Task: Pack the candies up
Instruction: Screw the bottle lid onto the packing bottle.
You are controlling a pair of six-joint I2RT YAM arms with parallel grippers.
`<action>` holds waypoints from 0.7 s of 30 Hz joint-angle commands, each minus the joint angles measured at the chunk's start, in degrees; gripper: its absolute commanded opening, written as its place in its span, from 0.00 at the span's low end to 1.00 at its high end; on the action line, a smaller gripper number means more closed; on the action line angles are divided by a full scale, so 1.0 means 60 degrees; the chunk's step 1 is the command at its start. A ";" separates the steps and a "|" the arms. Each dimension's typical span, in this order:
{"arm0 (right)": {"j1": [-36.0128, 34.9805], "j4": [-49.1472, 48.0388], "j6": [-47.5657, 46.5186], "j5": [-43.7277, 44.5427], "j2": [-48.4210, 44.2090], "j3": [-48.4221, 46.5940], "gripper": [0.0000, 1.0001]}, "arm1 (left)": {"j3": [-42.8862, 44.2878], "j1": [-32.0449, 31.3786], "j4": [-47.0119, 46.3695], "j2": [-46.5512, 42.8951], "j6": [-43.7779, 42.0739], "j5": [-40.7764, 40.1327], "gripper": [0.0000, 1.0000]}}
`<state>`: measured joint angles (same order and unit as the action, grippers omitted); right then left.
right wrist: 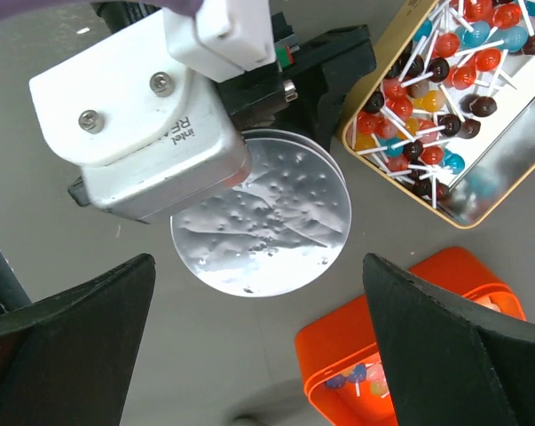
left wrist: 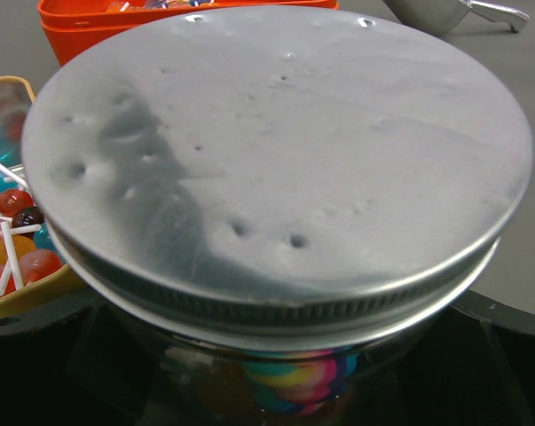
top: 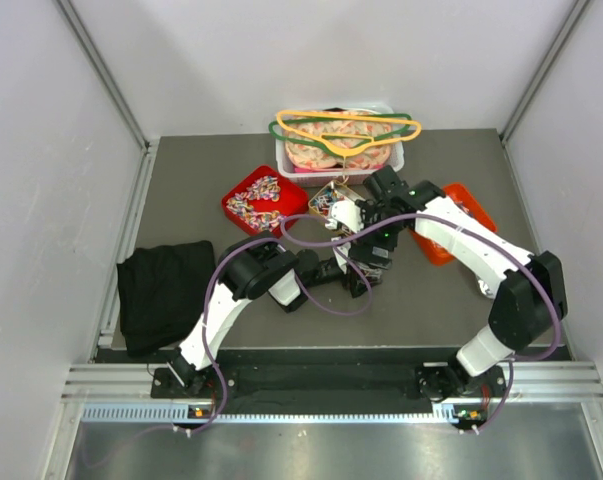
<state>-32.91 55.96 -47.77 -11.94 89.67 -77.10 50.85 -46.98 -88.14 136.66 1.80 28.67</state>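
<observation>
A glass jar with a dented silver lid [left wrist: 276,151] fills the left wrist view; a striped multicoloured sweet [left wrist: 294,373] shows through the glass. My left gripper [top: 356,272] is open around the jar at mid-table. My right gripper [right wrist: 258,266] is wide open, hovering above the lid [right wrist: 267,222] without touching it. A speckled heap of candies [top: 259,200] lies in a red tray [top: 238,193] at the back left. A gold tin [right wrist: 480,209] holds several lollipops [right wrist: 427,98]. More candies [right wrist: 360,382] lie in an orange tray [right wrist: 409,342].
A white bin [top: 396,158] with coloured hangers [top: 346,128] stands at the back. A black cloth [top: 166,290] lies at the left. A metal scoop [left wrist: 453,11] lies beyond the jar. The left wrist camera housing [right wrist: 143,133] overlaps the lid in the right wrist view.
</observation>
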 commanded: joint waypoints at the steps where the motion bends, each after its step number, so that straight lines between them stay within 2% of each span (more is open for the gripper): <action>1: -0.0067 -0.0202 0.0066 -0.0397 0.0099 -0.0070 0.99 | -0.0213 -0.0021 -0.1438 0.0573 0.0740 0.0071 0.98; 9: -0.0082 -0.0187 0.0051 -0.0514 0.0451 0.0062 0.99 | -0.0199 -0.0021 -0.1424 0.0573 0.0740 0.0086 0.98; 21: -0.0097 -0.1124 0.0183 0.0145 0.0538 0.0282 0.99 | -0.0213 -0.0036 -0.1409 0.0558 0.0740 0.0086 0.98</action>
<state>-32.95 52.25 -47.20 -11.60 92.44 -75.50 50.85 -46.98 -88.14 136.66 1.83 28.64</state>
